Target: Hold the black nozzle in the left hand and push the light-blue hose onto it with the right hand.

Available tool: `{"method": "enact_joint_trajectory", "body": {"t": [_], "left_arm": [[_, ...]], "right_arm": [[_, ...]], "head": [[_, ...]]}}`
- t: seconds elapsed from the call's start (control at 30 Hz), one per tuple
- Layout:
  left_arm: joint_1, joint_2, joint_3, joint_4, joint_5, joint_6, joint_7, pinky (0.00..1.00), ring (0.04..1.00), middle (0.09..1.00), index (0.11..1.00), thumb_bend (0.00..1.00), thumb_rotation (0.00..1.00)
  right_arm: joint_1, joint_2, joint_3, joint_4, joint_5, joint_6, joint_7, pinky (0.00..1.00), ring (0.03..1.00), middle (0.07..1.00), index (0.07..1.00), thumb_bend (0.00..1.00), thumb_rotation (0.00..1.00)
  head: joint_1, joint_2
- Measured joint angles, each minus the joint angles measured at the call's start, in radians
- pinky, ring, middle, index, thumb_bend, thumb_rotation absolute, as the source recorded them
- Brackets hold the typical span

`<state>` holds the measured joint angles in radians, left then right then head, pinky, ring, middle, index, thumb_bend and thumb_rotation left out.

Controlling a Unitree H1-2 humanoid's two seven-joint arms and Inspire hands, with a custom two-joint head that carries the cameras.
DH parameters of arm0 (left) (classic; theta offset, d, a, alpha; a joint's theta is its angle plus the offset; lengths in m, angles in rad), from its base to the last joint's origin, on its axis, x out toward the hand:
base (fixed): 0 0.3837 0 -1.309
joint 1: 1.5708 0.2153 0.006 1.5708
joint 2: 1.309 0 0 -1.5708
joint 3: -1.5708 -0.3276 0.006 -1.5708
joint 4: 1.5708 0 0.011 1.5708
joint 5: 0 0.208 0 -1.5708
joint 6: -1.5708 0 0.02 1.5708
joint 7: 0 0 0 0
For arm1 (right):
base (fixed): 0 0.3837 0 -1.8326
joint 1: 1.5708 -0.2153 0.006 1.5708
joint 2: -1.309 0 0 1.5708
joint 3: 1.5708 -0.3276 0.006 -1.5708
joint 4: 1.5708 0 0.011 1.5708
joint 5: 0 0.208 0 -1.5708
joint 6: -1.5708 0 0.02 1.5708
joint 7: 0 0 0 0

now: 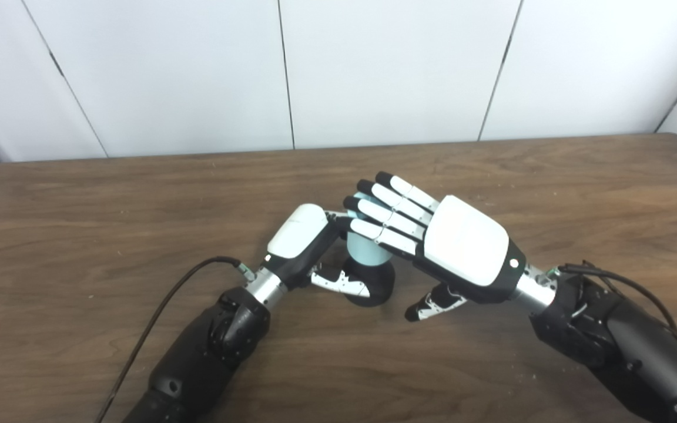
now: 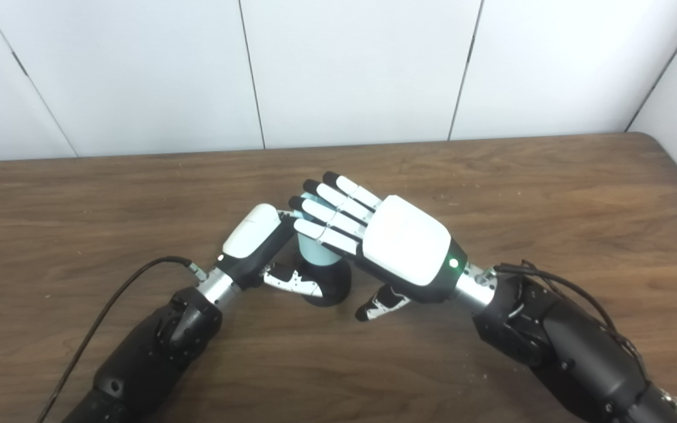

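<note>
The black nozzle [image 1: 375,286] stands upright on the table near the middle. The light-blue hose [image 1: 365,252] sits on top of it, a short pale cylinder. My left hand [image 1: 299,236] wraps them from the left: its thumb lies across the nozzle's front, and its fingers are hidden behind the hose. My right hand [image 1: 459,242] comes in from the right with its fingers [image 1: 386,216] stretched flat over the hose's top end. Its thumb hangs free below, away from the nozzle. The hose's top is hidden under those fingers.
A black cable [image 1: 159,311] runs from my left wrist toward the table's near edge. The brown wooden table [image 1: 138,200] ends at a white panelled wall behind, and its right rear corner [image 2: 650,141] is rounded.
</note>
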<state>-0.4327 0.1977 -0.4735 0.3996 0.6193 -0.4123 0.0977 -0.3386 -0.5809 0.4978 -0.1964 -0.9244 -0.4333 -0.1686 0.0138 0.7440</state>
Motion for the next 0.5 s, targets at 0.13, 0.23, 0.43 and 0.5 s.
{"method": "enact_joint_trajectory", "body": {"t": [0.13,0.23,0.43,0.5], "left_arm": [[0.000,0.000,0.000,0.000,0.000,0.000,-0.001,0.50,0.485,0.425,0.416,0.66,0.42],[-0.001,0.000,0.001,0.000,0.000,0.002,-0.001,0.50,0.485,0.425,0.416,0.66,0.42],[0.002,0.000,0.002,-0.001,-0.001,0.003,-0.001,0.51,0.486,0.426,0.416,0.66,0.42],[0.002,0.000,0.002,-0.001,-0.001,0.003,-0.001,0.51,0.488,0.426,0.417,0.66,0.42]], "right_arm": [[0.002,0.002,-0.001,0.002,0.059,0.003,0.025,1.00,1.000,0.969,0.928,0.74,0.17],[0.011,0.011,-0.008,-0.001,0.160,0.037,0.069,1.00,1.000,0.964,0.936,0.75,0.17],[0.040,0.043,-0.030,-0.015,0.288,0.080,0.136,1.00,1.000,0.961,0.939,0.75,0.16],[0.041,0.044,-0.035,-0.015,0.309,0.080,0.150,1.00,0.998,0.959,0.940,0.74,0.16]], "head": [[0.000,0.000],[0.000,0.000],[0.002,0.002],[0.002,0.002]]}}
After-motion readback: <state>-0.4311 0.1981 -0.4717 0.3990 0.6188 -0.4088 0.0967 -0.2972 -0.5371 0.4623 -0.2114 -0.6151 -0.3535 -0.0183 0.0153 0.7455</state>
